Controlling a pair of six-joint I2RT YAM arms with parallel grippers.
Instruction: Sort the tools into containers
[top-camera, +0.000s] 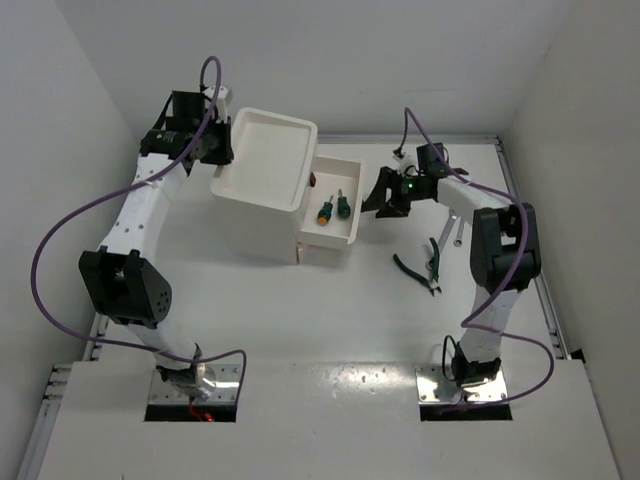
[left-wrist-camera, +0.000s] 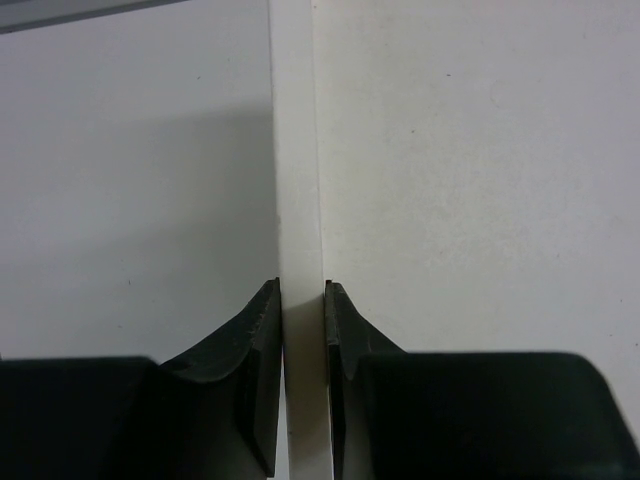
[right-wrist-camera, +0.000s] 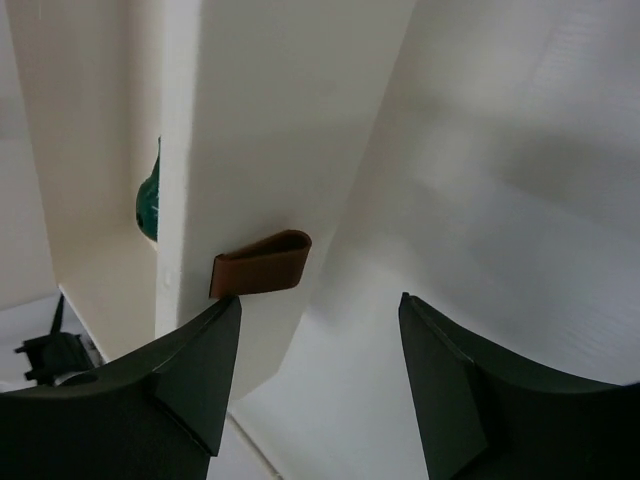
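**A:** What do we have at the far left?

**B:** Our left claw (top-camera: 220, 155) is closed down to a thin slit. Its black fingers (left-wrist-camera: 262, 340) pinch the left rim of the shallow white top tray (top-camera: 268, 150). In the wrist view we see that rim running straight ahead from between the fingertips.

**A:** And under the tray?

**B:** It caps the boxy white plastic drawer unit (top-camera: 255, 225), which stands just to the right of that claw on the white table (top-camera: 330, 320).

**A:** Further right?

**B:** One white pull-out drawer (top-camera: 335, 175) stands open on the side of the unit away from the left claw. Inside we see a small green-handled tool (top-camera: 342, 206) with an orange end and another small green-handled tool, just beside each other. They are screwdrivers.

**A:** Then our right claw?

**B:** The right claw (top-camera: 382, 203) is spread wide and holds nothing. It hangs just beyond the drawer's front, facing it. In its wrist view the small red-brown drawer handle (right-wrist-camera: 260, 265) sits directly ahead, close to the fingertip on the left of that view. We cannot tell whether they touch.

**A:** What is left on the table?

**B:** The dark green-handled pliers (top-camera: 410, 268) lie behind that claw, toward the right arm's base and well apart from the drawer. A slim silver metal wrench (top-camera: 457, 232) lies just to their right, beside the arm.
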